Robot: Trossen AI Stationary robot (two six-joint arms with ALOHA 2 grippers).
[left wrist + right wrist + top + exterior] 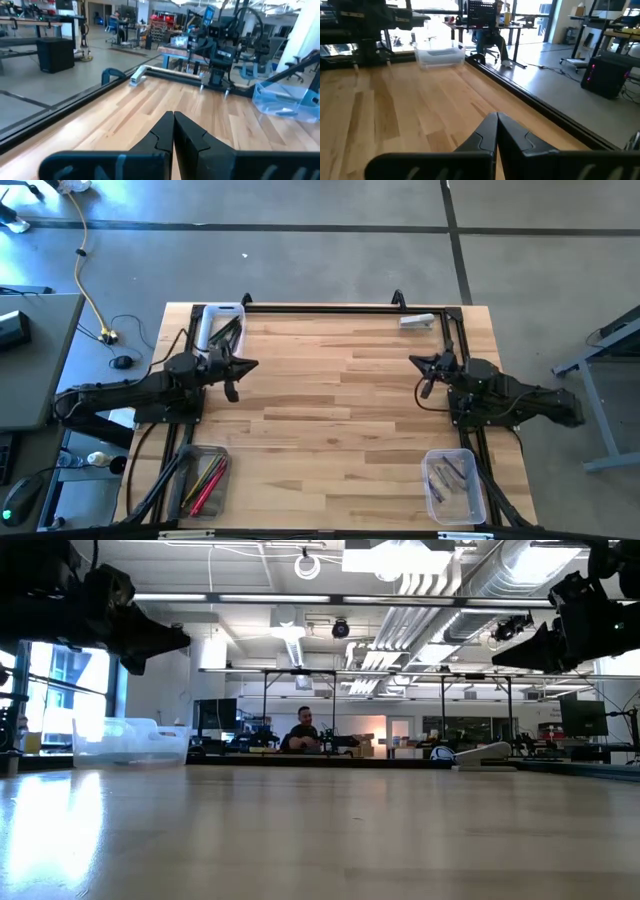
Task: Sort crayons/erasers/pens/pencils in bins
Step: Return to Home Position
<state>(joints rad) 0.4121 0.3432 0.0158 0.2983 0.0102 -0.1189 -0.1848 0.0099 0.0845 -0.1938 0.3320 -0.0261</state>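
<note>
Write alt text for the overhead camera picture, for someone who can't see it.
A wooden table seen from above: left tool and right tool, both shut, point inward from its sides. Clear bins holding sticks sit at three corners.

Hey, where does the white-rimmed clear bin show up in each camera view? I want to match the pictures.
High view: white-rimmed bin at the table's top-left corner, by the left arm.
Low view: the bin at the left, on the far edge.
Left wrist view: not in it; a different bin shows there.
Right wrist view: the bin upper centre-left, at the far edge.
Shared landmark: the left arm, close by the bin wherever it shows.
</note>
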